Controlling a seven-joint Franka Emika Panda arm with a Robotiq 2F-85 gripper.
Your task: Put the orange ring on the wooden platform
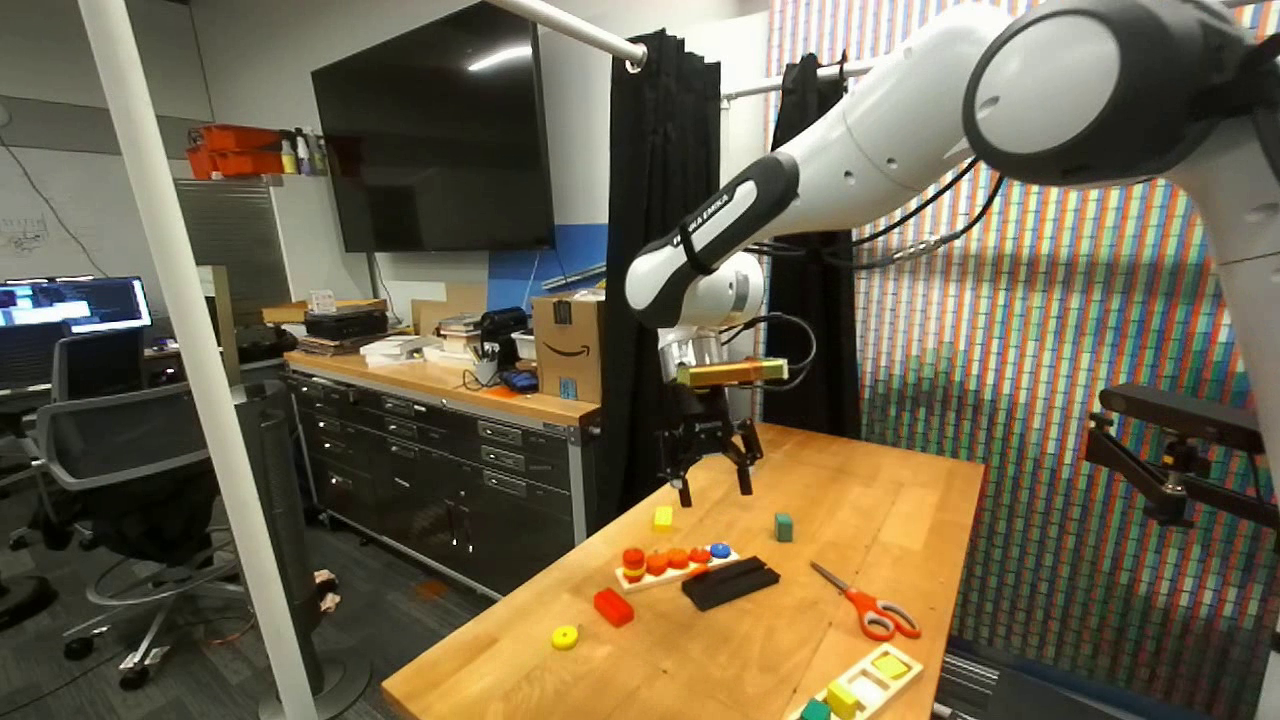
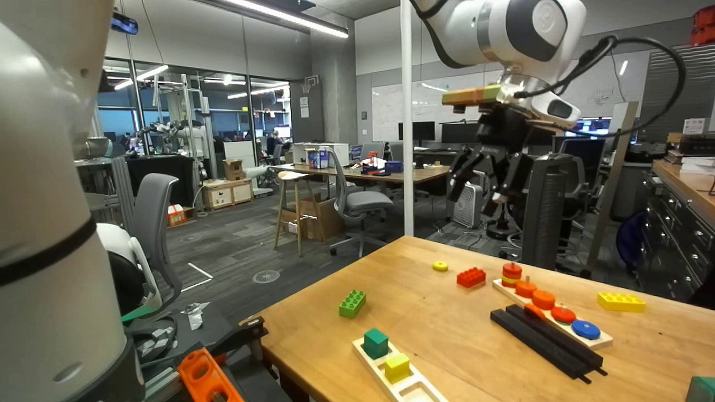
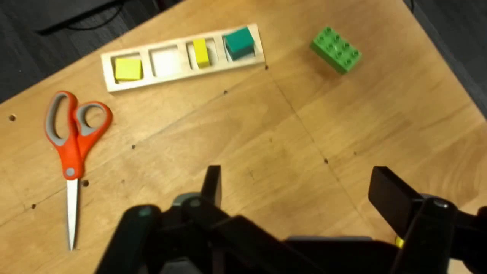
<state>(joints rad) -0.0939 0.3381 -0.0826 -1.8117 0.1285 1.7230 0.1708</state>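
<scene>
The small orange ring (image 1: 697, 571) lies tilted between the wooden platform (image 1: 630, 584) and the flat black rectangle; it also shows in an exterior view (image 2: 534, 311), seemingly leaning there. The pale platform (image 2: 603, 341) bears a row of red and orange pieces, a yellow one and a blue one at the end. My gripper (image 1: 714, 488) is open and empty, high above the table; it also shows in an exterior view (image 2: 475, 200). In the wrist view my gripper (image 3: 296, 169) has its fingers wide apart over bare tabletop. The ring and platform are out of the wrist view.
The black rectangle (image 2: 544, 341) lies against the platform. Around are a red brick (image 1: 613, 607), a yellow disc (image 1: 565, 637), a yellow brick (image 1: 663, 518), a dark green block (image 1: 783, 527), scissors (image 3: 74, 156), a compartment tray (image 3: 145, 64) with blocks and a green brick (image 3: 336, 49).
</scene>
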